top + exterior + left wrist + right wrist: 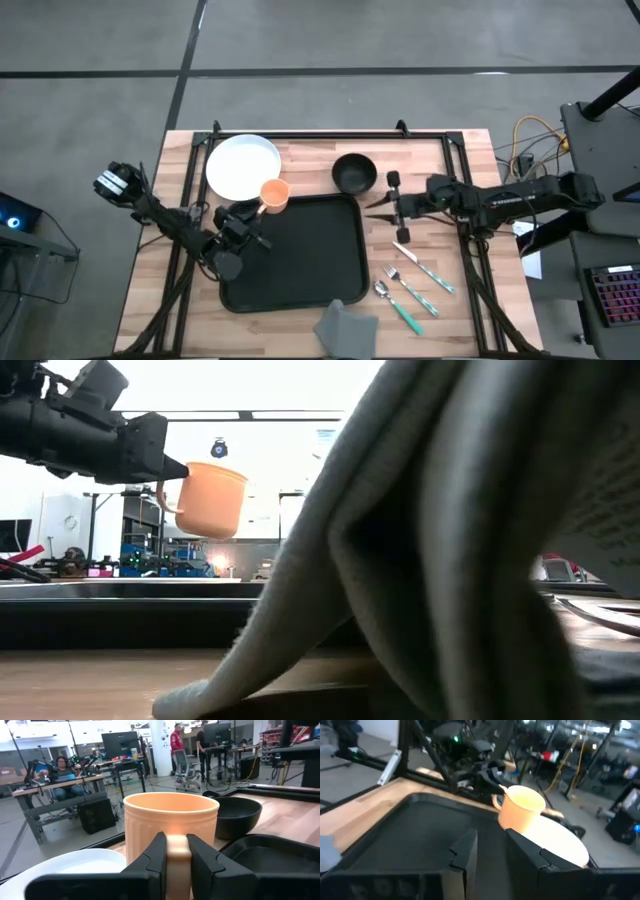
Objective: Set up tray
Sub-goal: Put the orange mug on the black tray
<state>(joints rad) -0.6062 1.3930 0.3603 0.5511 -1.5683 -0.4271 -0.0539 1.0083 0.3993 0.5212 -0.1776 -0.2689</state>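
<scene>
cup in the air over the tray corner

left gripper is clamped on the handle of the orange cup, holding it up off the table, upright, at the tray's far left corner, just beside the white plate. the black tray lies flat mid-table, bare inside. right gripper waits off the tray's right edge, fingers parted, near the black bowl. cutlery lies to the tray's right; a grey napkin sits at its near edge.
</scene>
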